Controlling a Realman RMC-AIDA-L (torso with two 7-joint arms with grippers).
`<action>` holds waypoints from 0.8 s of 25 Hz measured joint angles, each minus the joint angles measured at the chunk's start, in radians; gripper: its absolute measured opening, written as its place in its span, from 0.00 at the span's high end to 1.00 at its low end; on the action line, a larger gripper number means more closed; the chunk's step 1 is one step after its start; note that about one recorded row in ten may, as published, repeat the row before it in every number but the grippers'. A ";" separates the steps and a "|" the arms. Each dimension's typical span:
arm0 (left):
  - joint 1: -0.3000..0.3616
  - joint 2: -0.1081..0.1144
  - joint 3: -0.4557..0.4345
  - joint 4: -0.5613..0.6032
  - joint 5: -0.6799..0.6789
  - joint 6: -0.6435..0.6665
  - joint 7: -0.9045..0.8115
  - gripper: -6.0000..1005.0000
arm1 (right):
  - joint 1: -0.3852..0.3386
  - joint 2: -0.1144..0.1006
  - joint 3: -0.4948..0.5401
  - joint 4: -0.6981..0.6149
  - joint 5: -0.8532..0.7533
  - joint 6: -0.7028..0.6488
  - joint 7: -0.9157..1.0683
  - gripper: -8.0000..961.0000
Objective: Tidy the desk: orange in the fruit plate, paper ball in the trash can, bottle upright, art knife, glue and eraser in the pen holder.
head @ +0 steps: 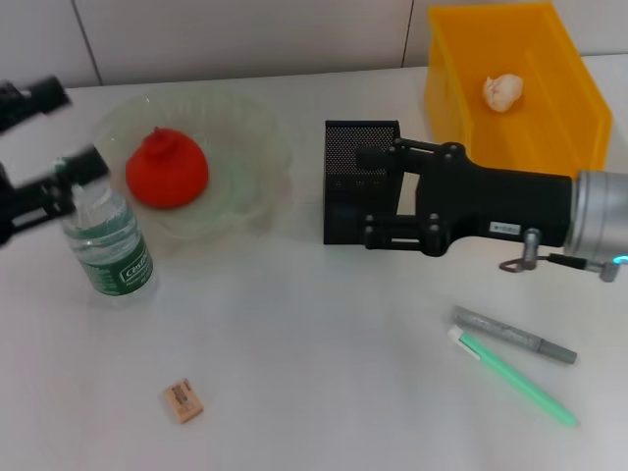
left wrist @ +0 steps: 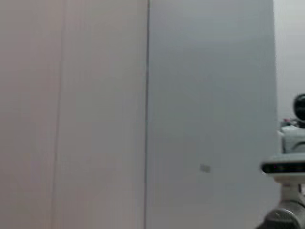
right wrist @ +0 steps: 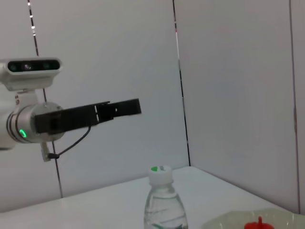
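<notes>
The orange [head: 165,169] lies in the fruit plate [head: 250,128]. The paper ball [head: 503,91] rests in the yellow trash can [head: 549,108]. The bottle [head: 111,245] stands upright at the left, its cap [right wrist: 160,171] visible in the right wrist view. My left gripper [head: 78,128] hovers open just above the bottle without touching it, and shows as a dark bar [right wrist: 136,107] in the right wrist view. My right gripper [head: 365,196] is open over the black mesh pen holder [head: 343,147]. The eraser [head: 183,400] lies near the front. A grey stick [head: 515,336] and a green one [head: 515,378], the art knife and glue, lie at the right; which is which I cannot tell.
The white desk [head: 314,353] meets a pale wall at the back. The trash can stands at the back right corner, close behind my right arm. The left wrist view shows wall panels and part of my right arm.
</notes>
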 joint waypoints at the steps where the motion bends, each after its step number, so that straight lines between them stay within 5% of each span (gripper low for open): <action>1: -0.006 -0.002 0.000 0.022 0.041 0.022 -0.009 0.20 | -0.001 -0.001 0.018 -0.012 -0.023 -0.019 0.014 0.20; 20: -0.011 -0.026 -0.008 0.089 0.325 0.081 -0.080 0.20 | -0.036 0.002 0.277 -0.408 -0.459 -0.446 0.282 0.20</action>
